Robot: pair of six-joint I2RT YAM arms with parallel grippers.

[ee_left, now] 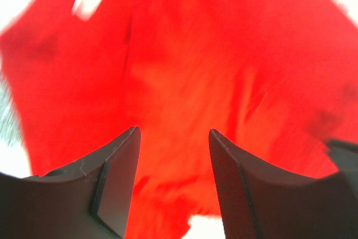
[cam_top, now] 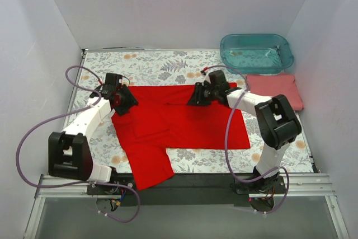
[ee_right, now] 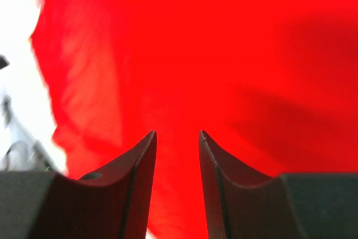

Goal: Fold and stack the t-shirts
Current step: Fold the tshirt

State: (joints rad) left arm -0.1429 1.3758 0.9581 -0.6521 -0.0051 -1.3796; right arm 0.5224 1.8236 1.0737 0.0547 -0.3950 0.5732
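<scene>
A bright red t-shirt (cam_top: 179,121) lies spread flat on the floral table, one sleeve trailing toward the near edge. My left gripper (cam_top: 126,102) hovers at the shirt's far left corner. In the left wrist view its jaws (ee_left: 173,132) stand apart over red cloth (ee_left: 184,65) with nothing between them. My right gripper (cam_top: 196,97) is at the shirt's far edge, right of the middle. It is also open (ee_right: 177,134), with only red cloth (ee_right: 196,54) beneath. The salmon-pink t-shirt (cam_top: 275,89) rests as a folded rectangle at the far right.
A translucent teal tub (cam_top: 256,52) stands at the back right, just behind the pink shirt. White walls close in the table on the left, back and right. The patterned tablecloth (cam_top: 156,62) shows beyond the red shirt.
</scene>
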